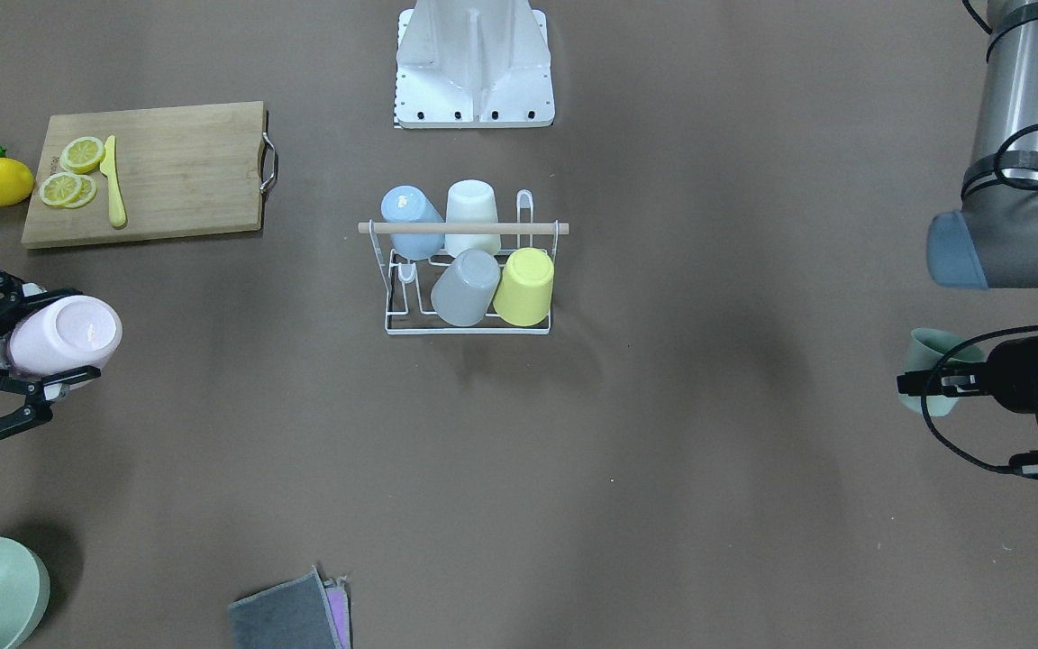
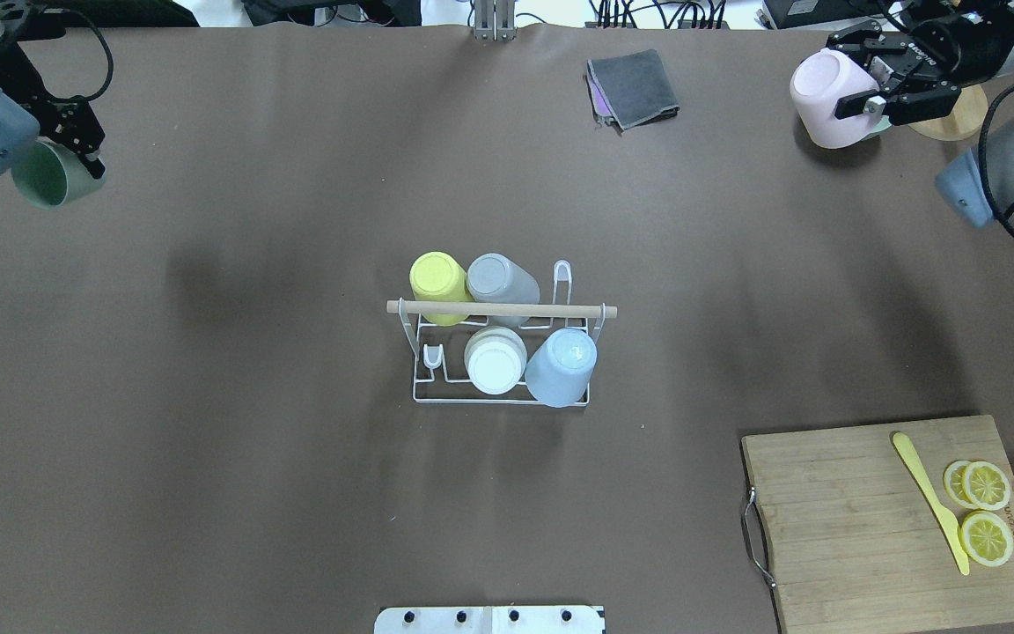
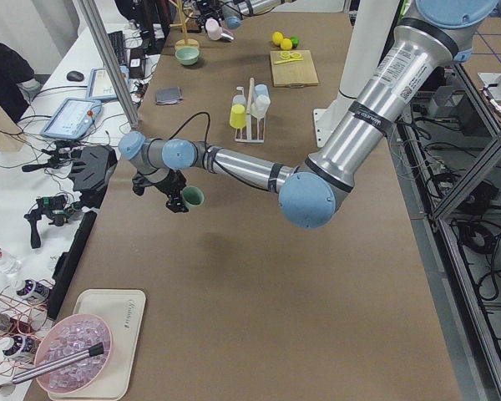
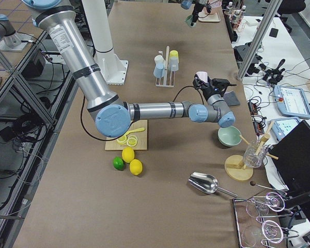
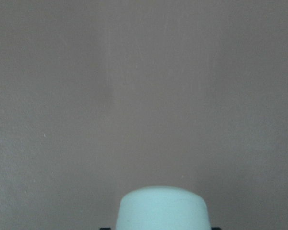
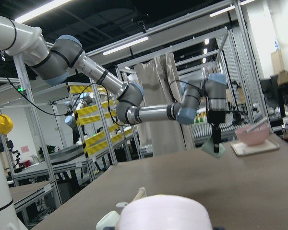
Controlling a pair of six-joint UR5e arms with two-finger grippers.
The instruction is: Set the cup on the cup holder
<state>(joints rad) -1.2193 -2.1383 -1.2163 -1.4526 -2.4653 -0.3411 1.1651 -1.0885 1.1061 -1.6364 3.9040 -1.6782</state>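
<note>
- The small white wire cup holder with a light wooden rod handle (image 2: 507,308) sits at the centre of the overhead frame. Four plastic cups are inverted on it: a yellow cup (image 2: 438,275), a grey cup (image 2: 500,277), a white cup (image 2: 495,359) and a pale blue cup (image 2: 562,365).
- Two prongs are bare: the upper-right prong (image 2: 562,275) and the lower-left prong (image 2: 432,357).
- The right gripper (image 2: 859,75), at the upper right of the frame, has its fingers clamped on the sides of a pale pink plastic cup (image 2: 824,97). The cup is tipped and well apart from the rack.
- The left gripper (image 2: 83,154), at the upper left, grips a pale green plastic cup (image 2: 47,176) across its outer sides.
- Judged progress: four of six places are filled. Both carried cups need transport, inversion over a free prong, and release.
</note>
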